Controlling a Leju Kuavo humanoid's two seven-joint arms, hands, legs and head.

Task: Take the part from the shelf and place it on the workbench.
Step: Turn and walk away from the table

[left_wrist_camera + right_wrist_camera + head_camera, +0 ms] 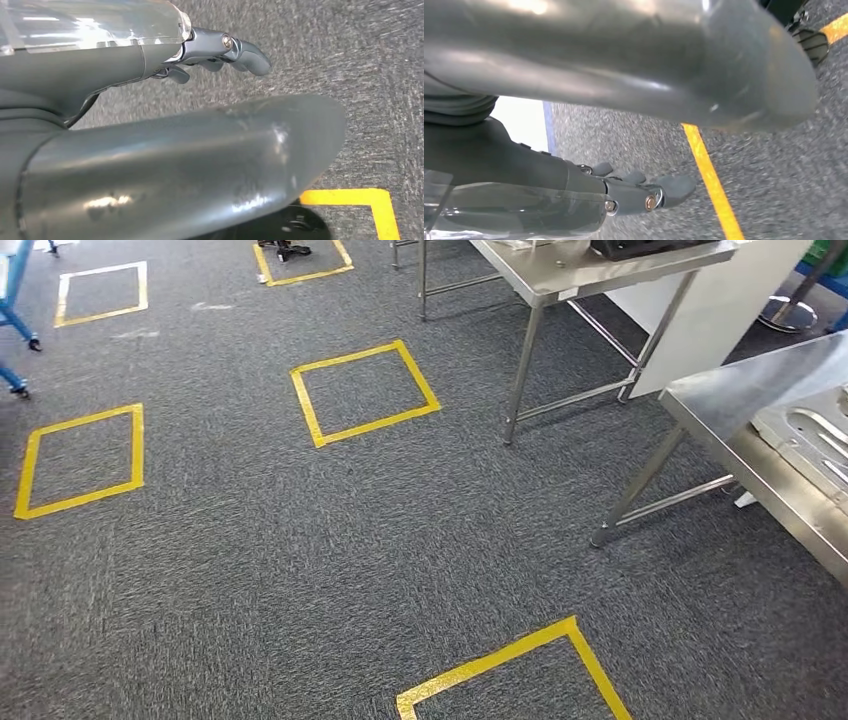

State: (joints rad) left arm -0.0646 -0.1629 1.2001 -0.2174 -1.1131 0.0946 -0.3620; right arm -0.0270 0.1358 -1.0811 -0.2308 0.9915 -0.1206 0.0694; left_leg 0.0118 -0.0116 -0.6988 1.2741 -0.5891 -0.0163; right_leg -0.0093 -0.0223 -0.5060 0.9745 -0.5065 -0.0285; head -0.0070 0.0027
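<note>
Head view was taken over grey carpet [300, 570] marked with yellow tape squares [365, 392]; part of a blue wheeled shelf rack was seen at the left edge, and the part to be fetched could not be identified with certainty. A stamped metal panel [815, 445] was seen lying on the near steel table [740, 390] at the right edge, but whether it was the task's part could not be told. A second steel table [560, 275] was seen further back, with a dark object on it too cropped to name. The left hand [220, 50] was seen hanging over the carpet, fingers extended and apart, nothing held. The right hand [644, 190] was likewise seen over the carpet beside a yellow tape line [711, 182], fingers stretched out and nothing gripped. The task was judged to be at a walking stage, with the pick not yet done. Risks were judged as follows: the table legs [640, 480] could be clipped by a hanging arm if a turn were made close to them; blur in both wrist views suggested motion, so footing on the carpet could be lost; the wrong item could be taken if the panel were mistaken for the part.
</note>
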